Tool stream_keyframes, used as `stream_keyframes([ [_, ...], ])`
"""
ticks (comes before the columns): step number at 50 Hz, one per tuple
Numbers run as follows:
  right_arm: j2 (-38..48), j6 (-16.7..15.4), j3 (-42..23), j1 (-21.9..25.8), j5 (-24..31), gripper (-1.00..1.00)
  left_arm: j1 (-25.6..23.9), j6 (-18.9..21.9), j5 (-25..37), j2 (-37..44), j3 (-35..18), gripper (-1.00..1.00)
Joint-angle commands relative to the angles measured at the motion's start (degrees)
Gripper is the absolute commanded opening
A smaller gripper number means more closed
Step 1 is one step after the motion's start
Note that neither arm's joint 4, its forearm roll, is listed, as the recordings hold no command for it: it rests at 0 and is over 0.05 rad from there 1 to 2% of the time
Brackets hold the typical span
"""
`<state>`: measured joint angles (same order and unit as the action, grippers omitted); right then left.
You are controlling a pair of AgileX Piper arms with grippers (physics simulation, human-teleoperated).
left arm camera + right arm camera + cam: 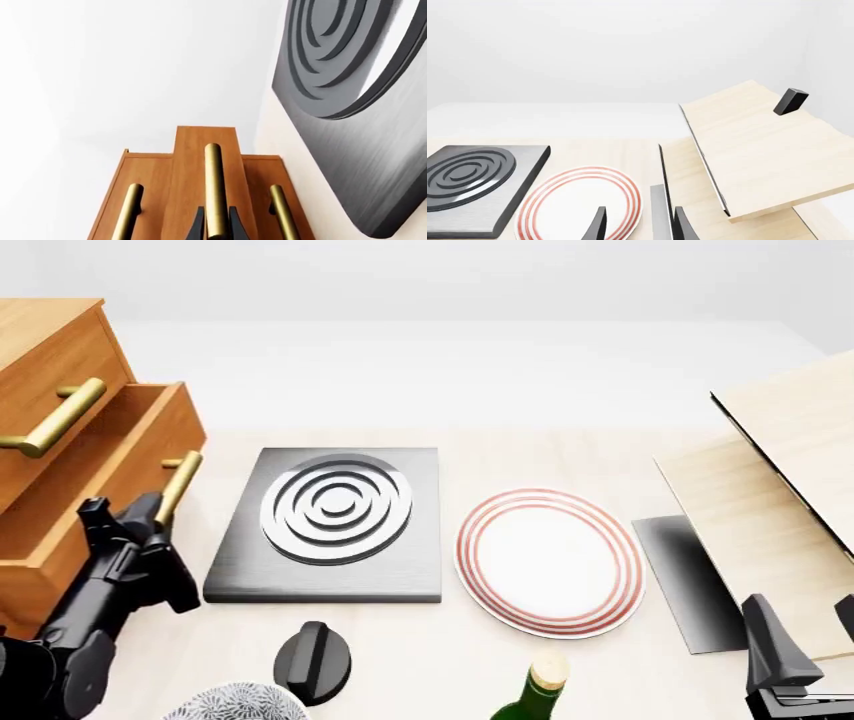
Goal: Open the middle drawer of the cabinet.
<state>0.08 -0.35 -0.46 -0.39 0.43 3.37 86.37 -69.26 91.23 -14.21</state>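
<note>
Step in hand: pulling middle drawer [114, 475] out of cabinet [47, 365] at table's left edge; drawer already stands partly out. Left gripper [154, 525] jaws closed narrow around brass handle [213, 187]. Next move likely calls for straight pull, grip kept. Left wrist view shows fingers [238, 225] flanking handle; front view hides that. Right gripper [637, 222] idle, jaws parted, holding nothing.

One cabinet [54, 440] is showing three brass handles [213, 190] in the left wrist view, one per drawer. Two grippers are appearing, the left gripper [134, 525] and the right gripper [807, 640]. One ringed dark slab [334, 525], one red-rimmed plate [550, 560], one black knob [312, 660], one green bottle [534, 695], one patterned bowl [234, 703] and two pale boards [787, 470] are sitting there.
</note>
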Motion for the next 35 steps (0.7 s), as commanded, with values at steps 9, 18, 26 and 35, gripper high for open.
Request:
stream_keyframes([
  [9, 0.0, 0.1, 0.1, 0.1, -0.1, 1.0, -2.7, 1.0, -0.6, -3.3, -1.7, -1.0],
  [18, 0.0, 0.0, 0.1, 0.1, -0.1, 1.0, -3.2, 1.3, -0.6, -3.5, -1.4, -1.0],
  [26, 0.0, 0.1, 0.1, 0.1, -0.1, 1.0, -3.5, 1.7, -0.6, -3.1, -1.8, -1.0],
  [35, 0.0, 0.1, 0.1, 0.1, -0.1, 1.0, -3.9, 1.9, -0.6, -2.8, -2.1, -1.0],
])
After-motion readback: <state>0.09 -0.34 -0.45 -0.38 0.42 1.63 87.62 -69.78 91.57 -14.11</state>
